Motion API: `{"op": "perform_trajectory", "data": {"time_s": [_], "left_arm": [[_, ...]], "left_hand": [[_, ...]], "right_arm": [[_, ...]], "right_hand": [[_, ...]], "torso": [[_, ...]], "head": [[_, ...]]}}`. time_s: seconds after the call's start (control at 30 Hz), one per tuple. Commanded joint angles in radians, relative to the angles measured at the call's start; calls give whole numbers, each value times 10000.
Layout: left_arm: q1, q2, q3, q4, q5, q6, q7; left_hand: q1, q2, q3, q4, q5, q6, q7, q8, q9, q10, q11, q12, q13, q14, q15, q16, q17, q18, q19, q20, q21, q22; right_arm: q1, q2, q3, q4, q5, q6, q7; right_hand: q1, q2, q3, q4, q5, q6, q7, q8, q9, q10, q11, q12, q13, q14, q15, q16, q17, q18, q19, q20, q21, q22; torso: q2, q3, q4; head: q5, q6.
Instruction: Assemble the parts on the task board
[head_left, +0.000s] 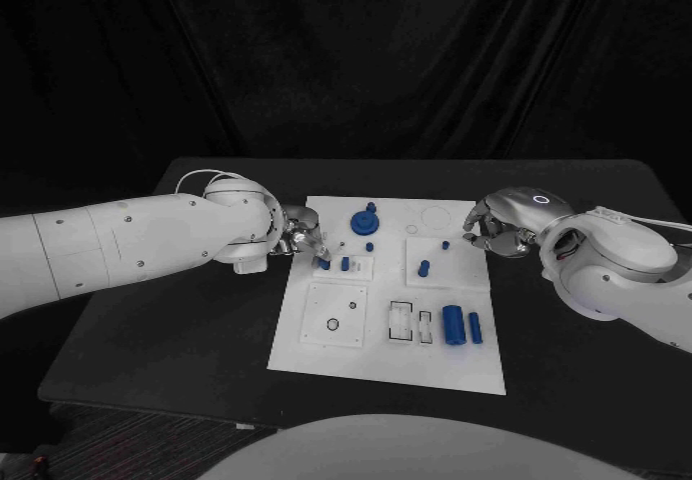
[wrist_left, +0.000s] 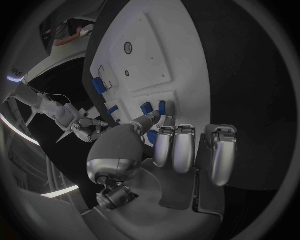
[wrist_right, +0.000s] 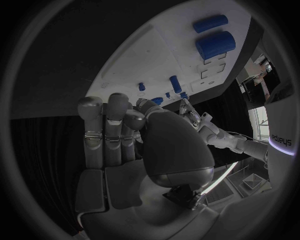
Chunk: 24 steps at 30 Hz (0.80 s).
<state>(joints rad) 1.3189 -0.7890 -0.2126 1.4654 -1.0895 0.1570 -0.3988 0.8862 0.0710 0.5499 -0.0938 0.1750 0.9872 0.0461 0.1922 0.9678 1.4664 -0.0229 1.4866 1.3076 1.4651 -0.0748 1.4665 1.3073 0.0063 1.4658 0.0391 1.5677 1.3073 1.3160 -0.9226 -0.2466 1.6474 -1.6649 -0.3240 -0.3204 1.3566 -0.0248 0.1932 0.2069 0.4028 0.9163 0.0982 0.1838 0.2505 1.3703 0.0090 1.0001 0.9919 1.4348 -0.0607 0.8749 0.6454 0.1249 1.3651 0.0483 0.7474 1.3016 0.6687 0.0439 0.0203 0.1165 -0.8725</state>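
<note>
Left robot hand (head_left: 299, 240): at the task board (head_left: 346, 355) left edge, fingertips hovering over small blue parts (head_left: 346, 265); grip unclear.
Right robot hand (head_left: 490, 232): curled at the board's right edge, seemingly empty, likely waiting.

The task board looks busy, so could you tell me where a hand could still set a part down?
On the task board, the near strip toward the robot is bare, below the square plate and the two blue cylinders. The far right corner by the faint ring is open too. The far middle is crowded with standing blue parts.
</note>
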Motion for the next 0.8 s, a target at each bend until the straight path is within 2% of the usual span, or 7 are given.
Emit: {"op": "perform_trajectory", "data": {"time_s": [0.03,0.1,0.17,0.33,0.5,0.63,0.8], "left_arm": [[-37,45,-29,3,48,265,34],[-38,49,-29,-2,48,262,36],[-38,53,-29,-8,48,250,39],[-40,57,-29,-26,48,163,50],[-42,72,-29,-81,48,120,54],[-43,68,-29,-107,48,11,64],[-43,30,-29,-114,47,-366,114]], "left_hand": [[-416,-180,-845,629,-997,-3,211,-338,-356,490,141,-55,2161,730,127,-93,2118,-55,1033,91,2,2625],[-458,-189,-1020,761,-1091,18,221,-406,-433,484,153,-61,2160,729,135,-98,2117,-54,1030,106,-3,2623],[-901,-267,-1703,1350,-1241,106,244,-553,-609,468,189,-75,2157,722,162,-117,2110,-48,1017,144,-26,2615],[-1034,-218,-2313,1782,-1255,415,151,-339,-420,452,121,-92,2151,722,122,-112,2116,-48,1018,113,-26,2615],[-887,-108,-2706,1970,-1253,502,57,55,115,464,44,-74,2163,729,59,-91,2127,-50,1023,55,-17,2619],[-671,52,-3246,2235,-1262,202,-54,932,1474,492,-35,-35,2185,742,-10,-63,2142,-59,1041,-25,15,2630],[-795,18,-3679,2586,-1274,-12,-48,1237,2028,546,-63,46,2227,764,-38,-7,2168,-63,1050,-42,31,2635]], "right_arm": [[-23,-4,5,12,-53,79,-174],[-23,-3,5,12,-53,88,-177],[-23,-2,5,11,-53,100,-181],[-24,2,5,7,-53,120,-187],[-25,1,5,4,-53,141,-193],[-28,-2,5,0,-53,145,-195],[-34,-8,5,0,-53,141,-190]], "right_hand": [[103,21,47,-18,42,53,26,-64,-17,-91,12,-67,-5,9,25,-47,-3,95,44,26,-53,-14],[103,21,47,-18,42,53,26,-64,-17,-91,12,-67,-5,9,25,-47,-3,95,44,26,-53,-14],[103,21,47,-18,42,53,26,-64,-17,-91,12,-67,-5,9,25,-47,-3,95,44,26,-53,-14],[103,21,47,-18,42,53,26,-64,-17,-91,12,-67,-5,9,25,-47,-3,95,44,26,-53,-14],[107,20,54,-24,46,50,27,-70,-22,-97,10,-85,-20,10,25,-56,-7,94,48,27,-50,-13],[107,20,54,-24,46,50,27,-70,-22,-97,10,-85,-20,10,25,-56,-7,94,48,27,-50,-13],[107,20,54,-24,46,50,27,-70,-22,-97,10,-85,-20,10,25,-56,-7,94,48,27,-50,-13]], "torso": [[2,2,-2],[2,1,-5],[1,2,-6],[-2,2,-12],[-2,0,-3],[-1,0,-2],[-2,-1,-2]], "head": [[0,-2],[1,-2],[1,-2],[-5,-2],[-14,-2],[-10,-2],[-2,-2]]}}
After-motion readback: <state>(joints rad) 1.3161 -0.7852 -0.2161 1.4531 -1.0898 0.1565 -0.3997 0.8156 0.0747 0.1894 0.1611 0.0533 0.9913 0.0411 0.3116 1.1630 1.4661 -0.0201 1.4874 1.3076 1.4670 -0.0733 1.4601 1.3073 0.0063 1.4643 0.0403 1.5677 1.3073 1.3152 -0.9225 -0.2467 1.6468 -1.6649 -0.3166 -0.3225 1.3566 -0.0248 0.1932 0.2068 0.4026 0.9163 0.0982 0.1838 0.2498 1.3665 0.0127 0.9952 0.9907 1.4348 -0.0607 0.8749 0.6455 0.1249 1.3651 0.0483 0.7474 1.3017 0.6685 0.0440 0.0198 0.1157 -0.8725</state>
